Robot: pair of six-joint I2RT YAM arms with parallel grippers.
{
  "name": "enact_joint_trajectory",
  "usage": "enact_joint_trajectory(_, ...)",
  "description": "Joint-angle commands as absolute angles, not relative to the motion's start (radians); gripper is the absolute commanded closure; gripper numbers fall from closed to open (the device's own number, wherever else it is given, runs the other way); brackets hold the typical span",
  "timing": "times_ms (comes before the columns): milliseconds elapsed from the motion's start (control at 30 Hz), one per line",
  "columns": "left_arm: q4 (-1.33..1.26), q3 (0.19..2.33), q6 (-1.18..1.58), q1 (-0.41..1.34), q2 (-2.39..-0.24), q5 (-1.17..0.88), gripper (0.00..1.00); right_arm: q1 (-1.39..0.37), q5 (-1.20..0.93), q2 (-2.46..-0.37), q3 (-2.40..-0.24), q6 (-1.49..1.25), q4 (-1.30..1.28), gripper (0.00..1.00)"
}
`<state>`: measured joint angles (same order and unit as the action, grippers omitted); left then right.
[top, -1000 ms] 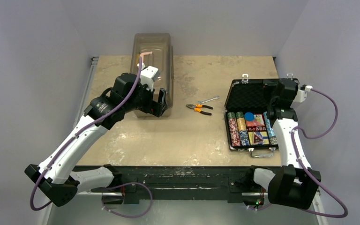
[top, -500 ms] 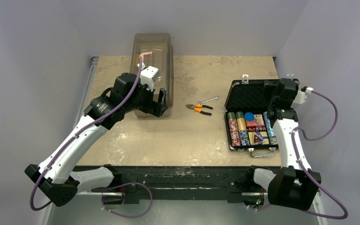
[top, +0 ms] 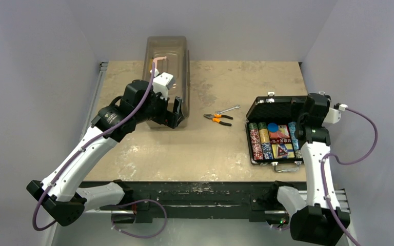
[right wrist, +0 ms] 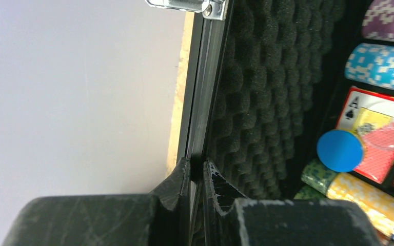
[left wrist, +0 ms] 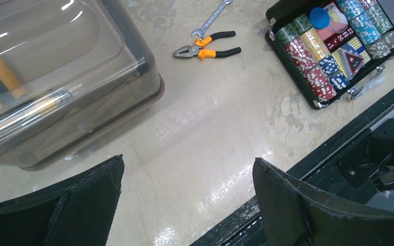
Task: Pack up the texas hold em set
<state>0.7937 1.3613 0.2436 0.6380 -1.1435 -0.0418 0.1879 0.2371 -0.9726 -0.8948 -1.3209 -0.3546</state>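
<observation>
Down comes the lid [top: 279, 108] of the black briefcase-style case [top: 248, 148] since a second ago, at the right of the beige mottled surface [top: 205, 148], pale grey walls [top: 236, 25] around; the grip hides behind the wrist. Left wrist: left end effector [left wrist: 187, 169] gapes wide, translucent brown box [left wrist: 56, 77] cut off. Right wrist alone shows the right end effector [right wrist: 196, 177] pinching the lid's rim, multicoloured poker chips [right wrist: 385, 64] beyond.

Case [top: 260, 105] was black, latches [right wrist: 184, 5] silver, lid foam [right wrist: 267, 92] dark egg-crate pattern. Chips [top: 257, 142] were red, blue, yellow, green, all white-speckled. Round button [right wrist: 339, 150] was plain blue. Pliers [top: 218, 118] had orange-black handles. Box [top: 166, 51] was translucent brown, handle [top: 158, 60] pink.
</observation>
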Motion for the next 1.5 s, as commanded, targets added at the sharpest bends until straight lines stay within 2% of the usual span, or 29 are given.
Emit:
enact_joint_trajectory(0, 0.776, 1.383, 0.248, 0.644, -1.105, -0.061, 0.08, 0.189, 0.29, -0.909, -0.884, -1.225, -0.55, 1.0)
enact_joint_trajectory(300, 0.779, 1.383, 0.245, 0.661, -1.095, -0.046, 0.08, 0.19, 0.288, -0.797, -0.847, -1.158, -0.712, 0.99)
enact_joint_trajectory(667, 0.777, 1.382, 0.247, 0.666, -1.093, -0.06, 0.08, 0.188, 0.317, -0.777, -0.829, -1.076, -0.917, 0.98)
enact_joint_trajectory(867, 0.776, 1.382, 0.248, 0.666, -1.102, -0.063, 0.08, 0.183, 0.306, -0.776, -0.86, -0.994, -1.053, 0.92)
enact_joint_trajectory(933, 0.776, 1.381, 0.248, 0.666, -1.105, -0.065, 0.08, 0.183, 0.291, -0.768, -0.868, -0.971, -1.113, 0.87)
enact_joint_trajectory(1067, 0.776, 1.381, 0.252, 0.666, -1.118, -0.076, 0.08, 0.184, 0.312, -0.724, -0.881, -0.913, -1.17, 0.61)
enact_joint_trajectory(1200, 0.774, 1.381, 0.263, 0.666, -1.132, -0.107, 0.08, 0.183, 0.32, -0.726, -0.842, -0.884, -1.146, 0.19)
enact_joint_trajectory(1267, 0.772, 1.379, 0.265, 0.666, -1.133, -0.112, 0.08, 0.183, 0.309, -0.741, -0.808, -0.886, -1.105, 0.02)
enact_joint_trajectory(1467, 0.777, 1.378, 0.258, 0.666, -1.131, -0.079, 0.08, 0.196, 0.292, -0.848, -0.732, -0.901, -0.949, 0.01)
